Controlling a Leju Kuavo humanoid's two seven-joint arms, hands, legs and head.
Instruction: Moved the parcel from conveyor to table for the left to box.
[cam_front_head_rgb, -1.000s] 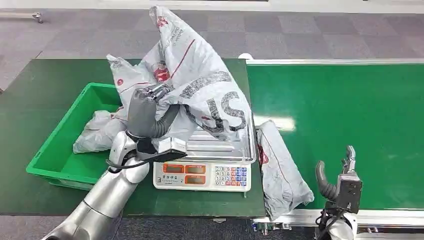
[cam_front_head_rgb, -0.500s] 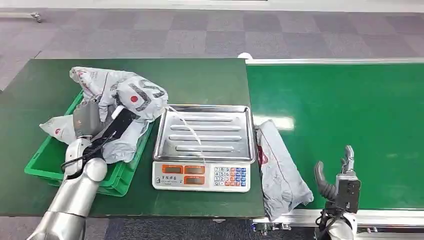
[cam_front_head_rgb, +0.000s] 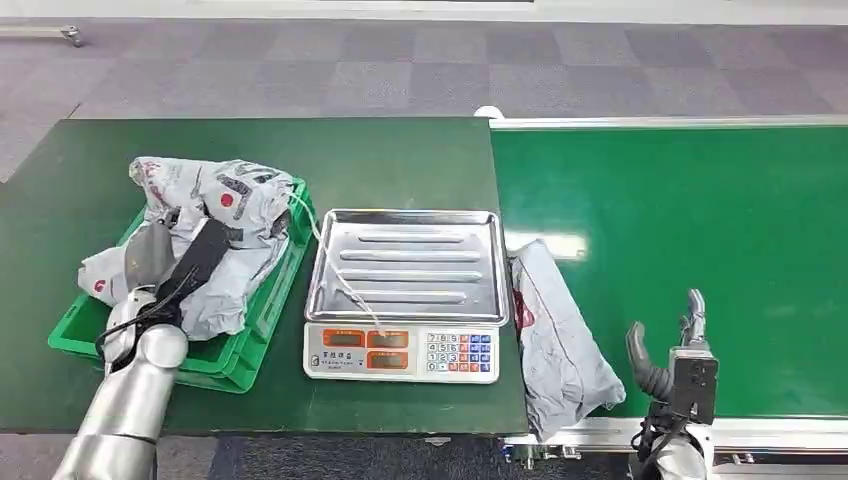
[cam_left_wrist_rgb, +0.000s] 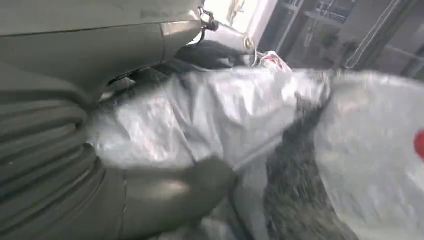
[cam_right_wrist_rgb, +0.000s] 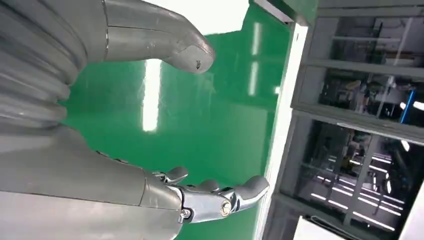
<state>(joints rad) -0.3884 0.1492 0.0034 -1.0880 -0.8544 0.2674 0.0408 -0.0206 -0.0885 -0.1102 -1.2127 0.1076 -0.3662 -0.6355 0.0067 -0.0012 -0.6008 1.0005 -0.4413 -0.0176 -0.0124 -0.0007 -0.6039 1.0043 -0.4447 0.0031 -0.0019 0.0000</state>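
Note:
A crumpled grey parcel (cam_front_head_rgb: 222, 205) with dark lettering and red marks lies over the green box (cam_front_head_rgb: 268, 305) on the left of the table. My left hand (cam_front_head_rgb: 158, 256) lets go of it at the near side. In the left wrist view the thumb (cam_left_wrist_rgb: 172, 195) and fingers (cam_left_wrist_rgb: 220, 47) rest against the parcel's grey film (cam_left_wrist_rgb: 350, 125). Under it, a second grey parcel (cam_front_head_rgb: 100, 277) pokes out over the box's left rim. A third grey parcel (cam_front_head_rgb: 557, 335) lies along the seam between table and green conveyor (cam_front_head_rgb: 700, 220). My right hand (cam_front_head_rgb: 675, 360) hovers open at the conveyor's near edge, with nothing in it (cam_right_wrist_rgb: 90, 180).
A weighing scale (cam_front_head_rgb: 403, 352) with a bare steel tray (cam_front_head_rgb: 408, 262) stands mid-table between box and conveyor. The dark green table (cam_front_head_rgb: 400, 160) is bare behind the scale. Grey carpet floor lies beyond.
My left hand swung the big grey parcel from above the scale leftward and down onto the green box. The right hand has stayed in place.

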